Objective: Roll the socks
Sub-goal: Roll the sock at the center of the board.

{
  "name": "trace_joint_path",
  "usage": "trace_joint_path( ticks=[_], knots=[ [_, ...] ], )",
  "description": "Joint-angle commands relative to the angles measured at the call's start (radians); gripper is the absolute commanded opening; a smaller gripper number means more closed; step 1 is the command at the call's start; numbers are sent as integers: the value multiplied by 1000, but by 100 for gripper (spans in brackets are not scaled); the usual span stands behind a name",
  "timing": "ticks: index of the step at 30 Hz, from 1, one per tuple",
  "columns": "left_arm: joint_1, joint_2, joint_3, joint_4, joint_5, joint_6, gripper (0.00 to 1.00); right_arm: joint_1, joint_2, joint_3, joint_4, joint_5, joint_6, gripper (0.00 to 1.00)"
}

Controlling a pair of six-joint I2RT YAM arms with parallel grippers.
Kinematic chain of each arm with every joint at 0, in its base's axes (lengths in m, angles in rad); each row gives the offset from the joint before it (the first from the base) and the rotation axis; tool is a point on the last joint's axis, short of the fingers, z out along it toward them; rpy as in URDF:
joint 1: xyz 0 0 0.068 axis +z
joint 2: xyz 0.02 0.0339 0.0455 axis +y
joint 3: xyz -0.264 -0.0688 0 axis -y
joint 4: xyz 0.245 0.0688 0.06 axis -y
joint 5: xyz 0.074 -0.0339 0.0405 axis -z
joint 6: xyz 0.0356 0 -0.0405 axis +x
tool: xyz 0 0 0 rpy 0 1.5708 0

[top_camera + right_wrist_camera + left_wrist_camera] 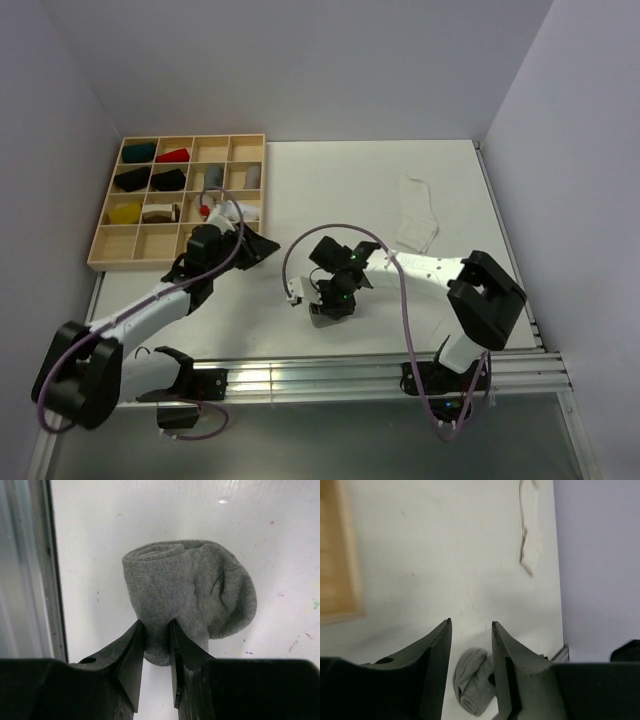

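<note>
The right claw is pinching a fold at the lower edge of the grey sock, its jaws nearly together with knit squeezed between them. The sock is wound into a loose bundle, the coil's open end showing at the top, and it rests on the counter close to the near edge, about midway along it. It looks light, soft and springy; the roll will probably slacken if let go, so the hold should cross several layers, or catch the outer cuff so it can be turned over the bundle.

The left claw hovers with its jaws spread and nothing between them, just left of the bundle and near the corner of the wooden divided tray.

The white sock lies flat and unrolled toward the counter's right edge, well apart from both claws. It seems thin and limp, likely to cling to the surface; a pinch at the toe or cuff edge would lift it best
</note>
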Motion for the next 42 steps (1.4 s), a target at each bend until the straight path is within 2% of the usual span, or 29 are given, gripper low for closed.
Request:
trace_joint_path(
  ticks=[1,6,11,13,14,17,21,23,29,35,42],
  knots=[
    [59,-143,-2,-53,-142,1,43,-53,101,82,-207,-90,-34,25],
    [60,-353,7,-100,-270,79,45,-139,257,250,-370,-178,-95,25],
    [47,-496,-39,38,-155,203,40,-195,430,396,-468,-215,-123,25],
    [-4,-530,-48,48,-152,298,39,-208,466,442,-486,-216,-123,25],
    [-38,-533,-48,49,-149,330,42,-218,487,458,-496,-219,-126,26],
    [-176,-467,-22,19,-146,456,44,-243,552,519,-534,-238,-130,26],
    [-395,-267,4,16,-236,528,45,-255,587,544,-536,-227,-120,26],
    [-433,-200,4,34,-238,534,46,-257,596,548,-536,-225,-112,26],
    [-466,-32,15,101,-167,553,51,-260,615,545,-531,-218,-101,26],
    [-477,140,58,134,-60,565,51,-262,627,547,-523,-210,-81,26],
    [-500,223,81,151,-44,562,50,-266,636,547,-513,-205,-66,26]
  ],
)
